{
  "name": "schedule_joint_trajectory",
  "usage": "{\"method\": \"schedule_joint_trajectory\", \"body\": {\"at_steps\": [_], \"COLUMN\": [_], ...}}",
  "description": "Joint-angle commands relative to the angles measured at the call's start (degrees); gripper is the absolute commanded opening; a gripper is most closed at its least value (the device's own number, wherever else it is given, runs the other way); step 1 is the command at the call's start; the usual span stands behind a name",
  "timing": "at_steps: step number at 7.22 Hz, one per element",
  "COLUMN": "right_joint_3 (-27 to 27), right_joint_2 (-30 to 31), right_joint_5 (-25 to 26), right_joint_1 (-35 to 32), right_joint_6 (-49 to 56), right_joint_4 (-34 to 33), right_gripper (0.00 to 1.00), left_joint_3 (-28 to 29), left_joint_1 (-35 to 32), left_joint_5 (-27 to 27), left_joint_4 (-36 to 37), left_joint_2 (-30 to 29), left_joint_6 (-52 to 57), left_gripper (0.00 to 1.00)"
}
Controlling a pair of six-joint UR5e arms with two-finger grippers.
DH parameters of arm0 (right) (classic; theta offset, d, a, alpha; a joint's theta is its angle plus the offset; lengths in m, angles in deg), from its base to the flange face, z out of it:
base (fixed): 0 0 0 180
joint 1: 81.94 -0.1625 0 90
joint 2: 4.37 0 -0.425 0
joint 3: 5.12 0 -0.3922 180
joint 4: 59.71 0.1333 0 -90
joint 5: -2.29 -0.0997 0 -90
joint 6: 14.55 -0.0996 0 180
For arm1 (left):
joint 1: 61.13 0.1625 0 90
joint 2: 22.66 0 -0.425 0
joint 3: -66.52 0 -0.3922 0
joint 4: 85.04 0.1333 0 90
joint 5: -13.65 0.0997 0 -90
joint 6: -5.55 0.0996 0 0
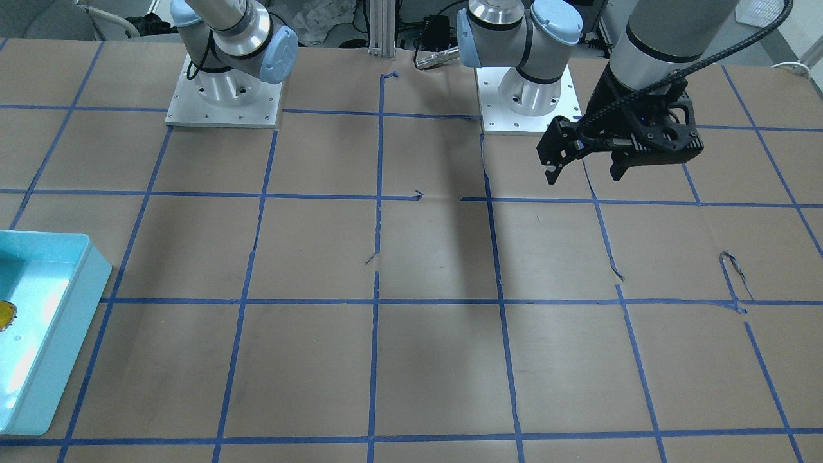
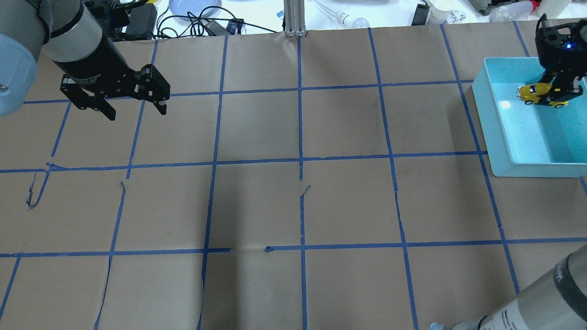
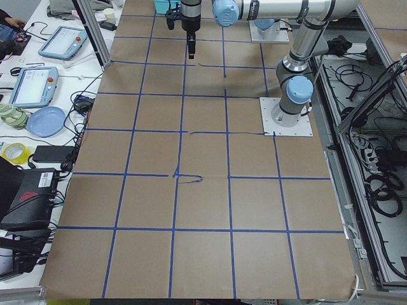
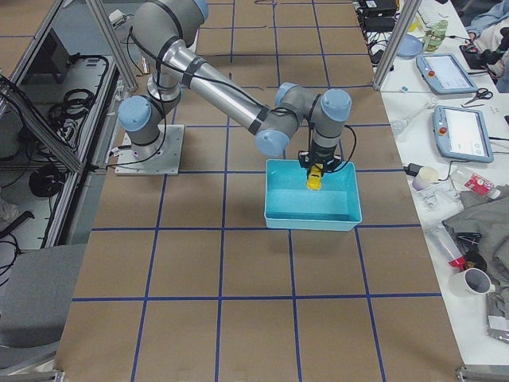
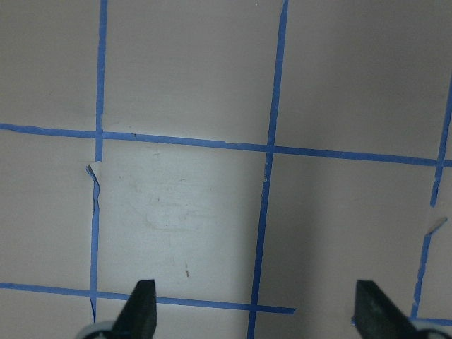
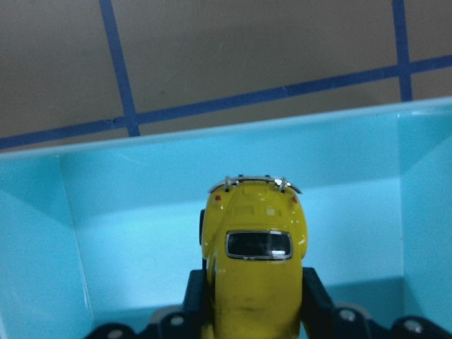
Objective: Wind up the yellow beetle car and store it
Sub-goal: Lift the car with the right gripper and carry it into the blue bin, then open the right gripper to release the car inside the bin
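The yellow beetle car (image 6: 256, 268) is clamped between the fingers of my right gripper (image 2: 549, 94). Its rear window and bumper face the wrist camera. The gripper holds it inside the walls of the teal bin (image 2: 481, 114), near the bin's far end. Its wheels do not touch the floor. The car also shows in the overhead view (image 2: 532, 91), the exterior right view (image 4: 315, 177) and at the edge of the front view (image 1: 5, 314). My left gripper (image 2: 136, 111) is open and empty. It hovers over bare table at the far left, far from the car.
The table is brown paper with a grid of blue tape (image 2: 300, 160), torn in places. The bin (image 1: 71, 321) sits at the table's right edge. Tablets, cables and cups lie beyond the table's far edge (image 2: 202, 18). The arm bases (image 1: 225, 96) stand at the robot's side.
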Motion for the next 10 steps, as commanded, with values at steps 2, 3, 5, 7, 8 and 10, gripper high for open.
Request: {"method": "schedule_joint_trajectory", "body": {"at_steps": [2, 3, 5, 7, 8, 10], "right_joint_3": [-6.6, -8.1, -9.4, -7.3, -4.0, 0.0], "right_joint_2": [-2.6, -2.7, -2.9, 1.8, 5.9, 9.5], "right_joint_5": [-2.9, -3.4, -4.0, -3.7, -4.0, -7.6], "right_joint_1": [0.7, 0.7, 0.8, 0.7, -0.4, -7.3], "right_joint_6": [6.0, 6.3, 6.4, 5.4, 1.7, -9.3], "right_joint_4": [-12.1, -13.9, -13.8, -6.9, 2.7, 13.9], "right_gripper": [0.02, 0.12, 1.00, 1.00, 1.00, 1.00], "left_joint_3": [0.0, 0.0, -0.1, -0.1, 0.0, 0.1], "left_joint_1": [0.2, 0.2, 0.1, -0.1, -0.1, -0.3], "left_joint_5": [-0.1, 0.1, -0.2, -0.2, -0.3, -0.5], "left_joint_4": [0.0, 0.0, 0.0, 0.0, 0.0, 0.0], "left_joint_2": [-0.1, 0.1, 0.0, -0.3, 0.1, -0.2], "left_joint_6": [0.3, 0.2, 0.1, -0.2, -0.5, 0.4], "left_gripper": [1.00, 1.00, 1.00, 1.00, 1.00, 1.00]}}
